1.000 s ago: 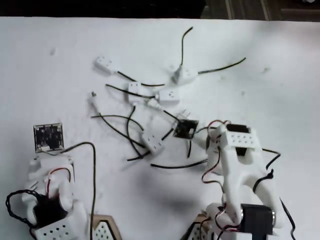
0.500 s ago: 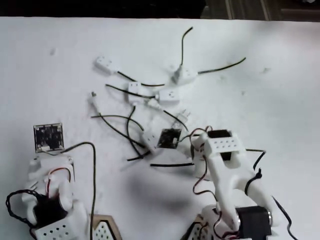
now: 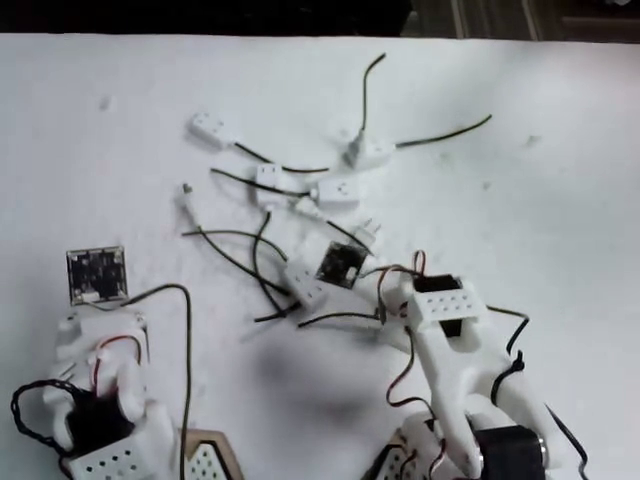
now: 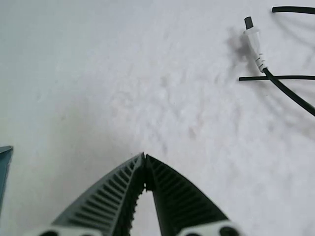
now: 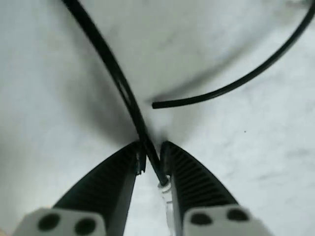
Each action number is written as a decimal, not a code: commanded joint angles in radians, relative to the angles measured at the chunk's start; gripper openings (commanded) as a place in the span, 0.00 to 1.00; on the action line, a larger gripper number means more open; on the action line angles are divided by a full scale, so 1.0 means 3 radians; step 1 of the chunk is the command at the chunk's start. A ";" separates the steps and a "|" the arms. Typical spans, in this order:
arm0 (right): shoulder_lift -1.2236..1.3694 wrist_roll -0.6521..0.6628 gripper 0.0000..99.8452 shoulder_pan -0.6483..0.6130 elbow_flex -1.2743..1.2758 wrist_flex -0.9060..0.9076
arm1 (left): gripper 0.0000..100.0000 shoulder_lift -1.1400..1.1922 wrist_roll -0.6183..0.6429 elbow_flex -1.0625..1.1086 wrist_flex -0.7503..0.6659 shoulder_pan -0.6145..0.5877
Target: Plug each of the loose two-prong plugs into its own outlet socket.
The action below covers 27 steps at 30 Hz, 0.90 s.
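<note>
Right jaws are pinching a thin black cord (image 5: 113,73) by its white plug (image 5: 166,191), left jaws closed empty, white outlet sockets (image 3: 340,192) seemingly mostly waiting unfilled.

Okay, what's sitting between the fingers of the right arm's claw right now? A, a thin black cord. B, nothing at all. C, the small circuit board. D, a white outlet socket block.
A: in the right wrist view, the right claw is closed on a black cord that runs down between its two fingers.
</note>
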 commanded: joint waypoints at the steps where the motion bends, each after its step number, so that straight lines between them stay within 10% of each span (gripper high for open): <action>1: 0.0003 -0.0276 0.02 -0.0069 -0.0066 -0.0033 | 0.02 -0.0038 0.0026 -0.0031 -0.0061 0.0038; 27: 0.1220 -0.2082 0.06 -0.0038 -0.1642 -0.0279 | 0.02 -0.0038 0.0020 -0.0031 -0.0056 0.0038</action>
